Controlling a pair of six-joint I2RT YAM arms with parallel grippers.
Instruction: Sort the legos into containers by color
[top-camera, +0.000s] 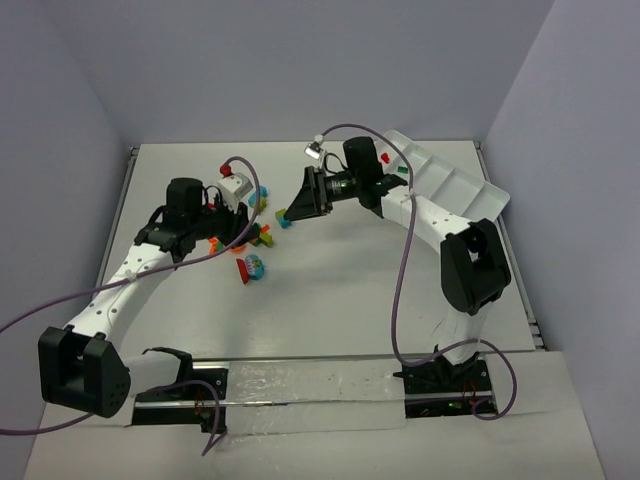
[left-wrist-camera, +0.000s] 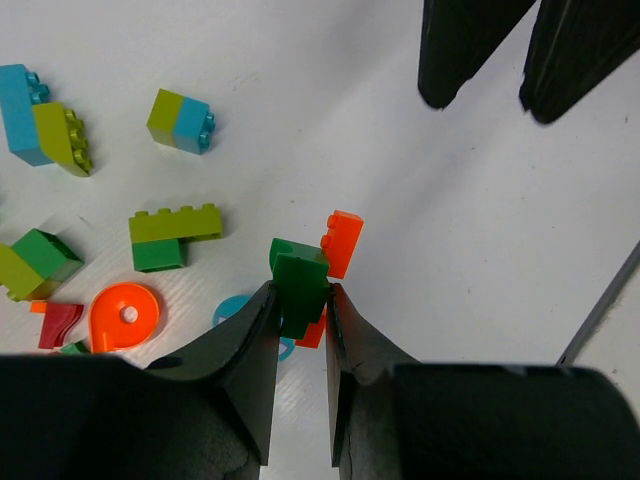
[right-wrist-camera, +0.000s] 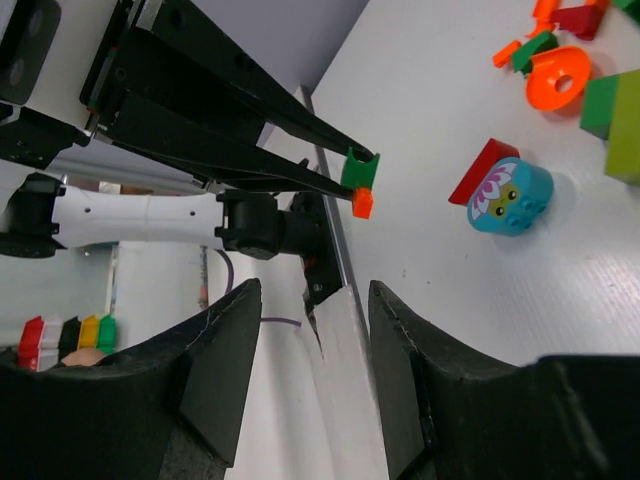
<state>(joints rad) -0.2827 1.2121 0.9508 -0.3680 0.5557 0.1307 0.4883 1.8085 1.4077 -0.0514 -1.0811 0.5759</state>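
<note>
The legos (top-camera: 262, 232) lie scattered on the white table (top-camera: 340, 300), in a loose cluster left of centre, just beyond the left arm's wrist. They are glossy hard plastic with studded tops. Among them are a block (left-wrist-camera: 180, 120) that is half yellow-green and half cyan, a yellow-green bar (left-wrist-camera: 175, 224) stacked on a green brick, and a flat orange ring (left-wrist-camera: 122, 316). A red wedge (right-wrist-camera: 480, 172) leans on a round cyan piece (right-wrist-camera: 510, 195) printed with a face and a flower. The white tray (top-camera: 455, 185) of long containers sits at the far right, slanting along the wall, well apart from the cluster.

The left gripper (left-wrist-camera: 301, 300) pinches a dark green brick (left-wrist-camera: 298, 272) between its black fingertips, jaws drawn narrow. A small orange brick (left-wrist-camera: 342, 243) clings to the green one's side. The right gripper (right-wrist-camera: 315, 295) has its jaws spread, with nothing between them and no brick touched.

The left arm (top-camera: 120, 290) stretches from its near-left base far and to the right, well above the table. The right arm (top-camera: 470, 265) rises from the near-right base and bends at a black elbow on the right. Its forearm reaches left toward the centre. The two grippers point at each other, near but not touching.
</note>
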